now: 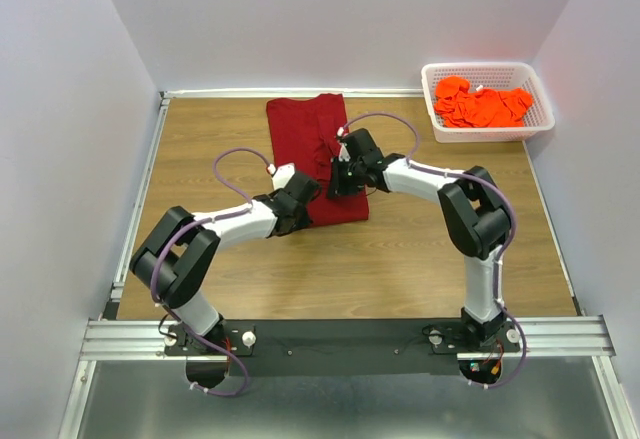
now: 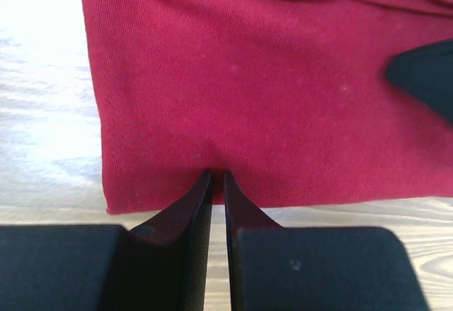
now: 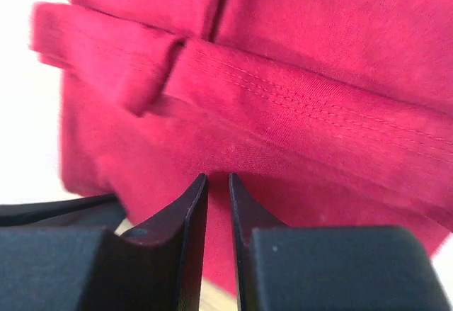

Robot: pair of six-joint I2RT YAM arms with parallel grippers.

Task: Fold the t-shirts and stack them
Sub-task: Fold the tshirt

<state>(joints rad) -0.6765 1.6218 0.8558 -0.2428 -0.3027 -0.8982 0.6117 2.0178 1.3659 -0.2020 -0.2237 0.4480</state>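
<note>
The maroon t-shirt [image 1: 305,134] lies on the table [image 1: 215,134], folded into a long strip running from the far edge toward the arms. Both arms are down at its near end. The left gripper [image 2: 217,176] has its jaws almost together at the near hem. The cloth dimples at the tips, so it looks pinched on a thin bite of fabric. The right gripper [image 3: 217,178], just to the right, is slightly wider open, with cloth bunched at its tips and a stitched hem folded over beyond them. I take that as a grip too.

The shirt looks light, limp and matte, not slippery. It should sag and crease wherever it isn't supported, and the layers may slide apart. To my eye the two near corners are the places to hold, catching every layer at once.

The orange t-shirts [image 1: 482,106] sit heaped in the white basket [image 1: 541,119] at the far right.
</note>
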